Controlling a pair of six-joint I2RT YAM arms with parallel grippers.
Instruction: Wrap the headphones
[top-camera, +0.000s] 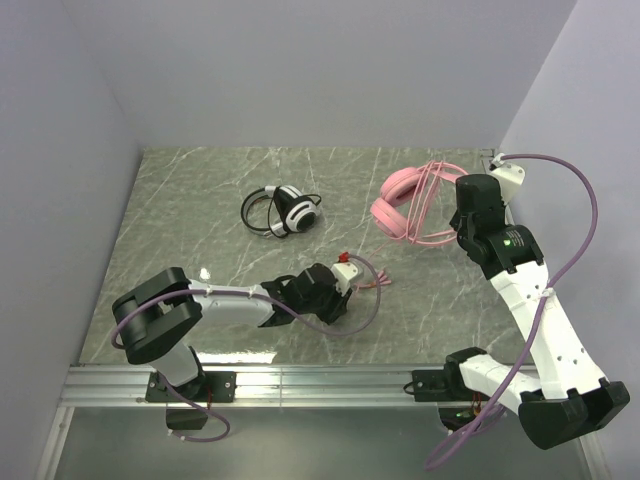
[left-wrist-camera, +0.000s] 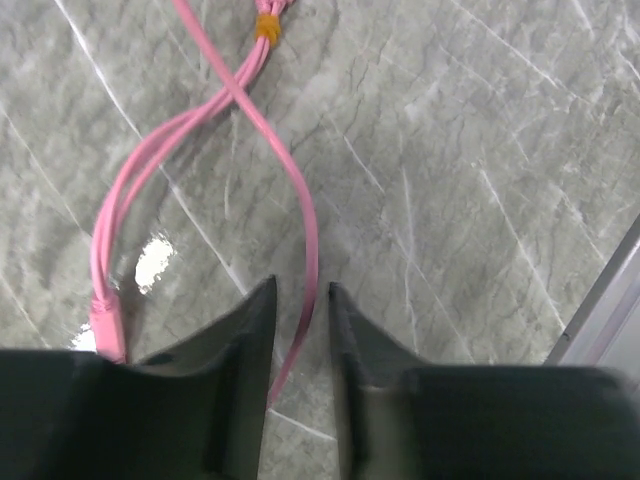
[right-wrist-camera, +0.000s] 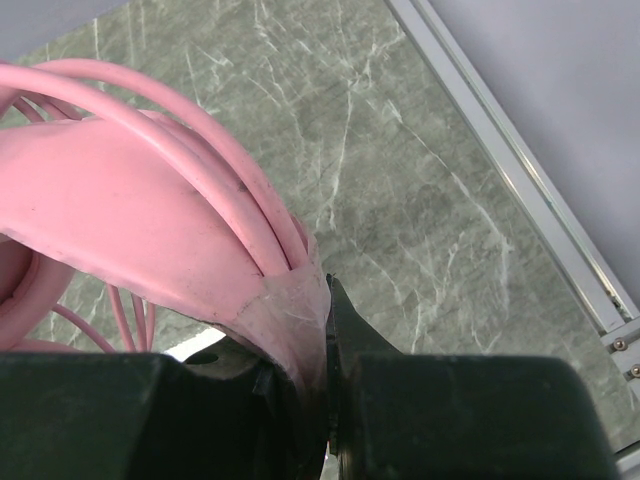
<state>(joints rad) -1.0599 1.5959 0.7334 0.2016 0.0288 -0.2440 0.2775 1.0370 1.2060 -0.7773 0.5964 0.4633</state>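
The pink headphones (top-camera: 400, 205) lie at the back right with their pink cable (top-camera: 428, 200) looped several times over the headband. My right gripper (top-camera: 458, 235) is shut on the pink headband (right-wrist-camera: 130, 210), where the cable loops (right-wrist-camera: 215, 165) run together at the jaws (right-wrist-camera: 325, 285). The free end of the pink cable (left-wrist-camera: 300, 200) trails across the table to my left gripper (top-camera: 345, 300). In the left wrist view the fingers (left-wrist-camera: 300, 290) stand slightly apart with the cable between them, not pinched. Its plug (left-wrist-camera: 108, 325) lies to the left. The black and white headphones (top-camera: 285, 210) lie mid-back with their black cable coiled around them.
A metal rail (top-camera: 320, 380) runs along the table's near edge and another along the right side (right-wrist-camera: 530, 200). Grey walls close off the left, back and right. An orange tie (left-wrist-camera: 267, 28) sits on the pink cable.
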